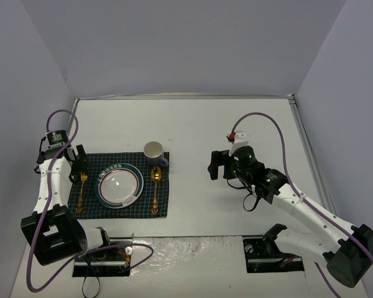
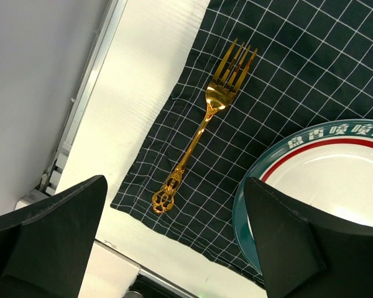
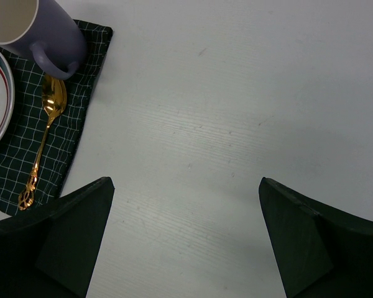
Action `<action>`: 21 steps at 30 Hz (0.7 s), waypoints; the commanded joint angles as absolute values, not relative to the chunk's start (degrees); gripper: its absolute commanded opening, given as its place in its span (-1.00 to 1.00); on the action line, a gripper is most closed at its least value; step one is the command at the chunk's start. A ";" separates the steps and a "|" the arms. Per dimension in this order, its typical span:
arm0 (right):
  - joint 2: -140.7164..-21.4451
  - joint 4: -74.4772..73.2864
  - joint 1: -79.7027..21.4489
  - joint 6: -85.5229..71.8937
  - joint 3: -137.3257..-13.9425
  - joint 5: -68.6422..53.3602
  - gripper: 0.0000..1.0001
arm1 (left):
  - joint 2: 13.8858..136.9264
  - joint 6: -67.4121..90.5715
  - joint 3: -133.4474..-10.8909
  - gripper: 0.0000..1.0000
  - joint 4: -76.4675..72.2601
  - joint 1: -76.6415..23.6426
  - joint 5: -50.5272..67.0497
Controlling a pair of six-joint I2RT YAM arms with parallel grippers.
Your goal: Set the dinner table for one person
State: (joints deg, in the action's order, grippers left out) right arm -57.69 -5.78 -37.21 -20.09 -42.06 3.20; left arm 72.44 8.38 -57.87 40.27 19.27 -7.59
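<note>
Plain grey walls box in the white table [image 1: 236, 124]. It fills the top view and reads as heavy, stiff and fixed, so probably nothing to grip there. Left of centre on it lies a dark checked cloth [image 1: 146, 206] with a plate [image 1: 120, 185] in the middle, a fork [image 1: 82, 191] to its left, a spoon [image 1: 155, 186] to its right and a mug [image 1: 154, 152] at the far right corner. Left hand [image 1: 79, 160] hangs over the fork side. Right hand [image 1: 217, 164] is over bare table, well apart from the cloth.

Left wrist: fingers spread wide with nothing between them, above the fork [image 2: 205, 124]. The fork is thin, flat gold metal, likely slippery, and best pinched across mid-handle. The plate's [image 2: 336, 180] rim is just beside it. The plate looks ceramic and breakable, so take it by the edge.

Right wrist: fingers also spread and holding nothing, over bare table [image 3: 236, 124]. Spoon [image 3: 46, 124] and mug [image 3: 43, 31] sit at the cloth's [image 3: 87, 81] edge. The cloth is soft and would likely bunch if dragged. The mug is rigid, so grip the rim or handle.
</note>
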 commanded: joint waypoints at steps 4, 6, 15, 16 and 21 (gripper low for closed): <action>-56.87 -4.14 -37.10 -19.68 -45.18 4.38 0.99 | 76.10 5.07 -62.28 0.76 42.72 19.69 -9.46; -56.61 -4.13 -37.05 -18.80 -44.85 4.44 0.99 | 79.11 3.42 -63.68 0.75 44.62 19.43 -10.81; -54.95 -3.69 -37.09 -17.69 -44.45 3.19 1.00 | 76.46 3.19 -68.02 0.75 45.88 16.76 -10.89; -54.12 -3.70 -37.09 -17.55 -44.57 4.21 1.00 | 74.11 3.06 -68.50 0.75 45.22 16.70 -9.58; -47.24 -3.88 -37.00 -16.45 -45.02 10.96 1.00 | 60.42 2.50 -71.80 0.76 42.44 16.70 -4.61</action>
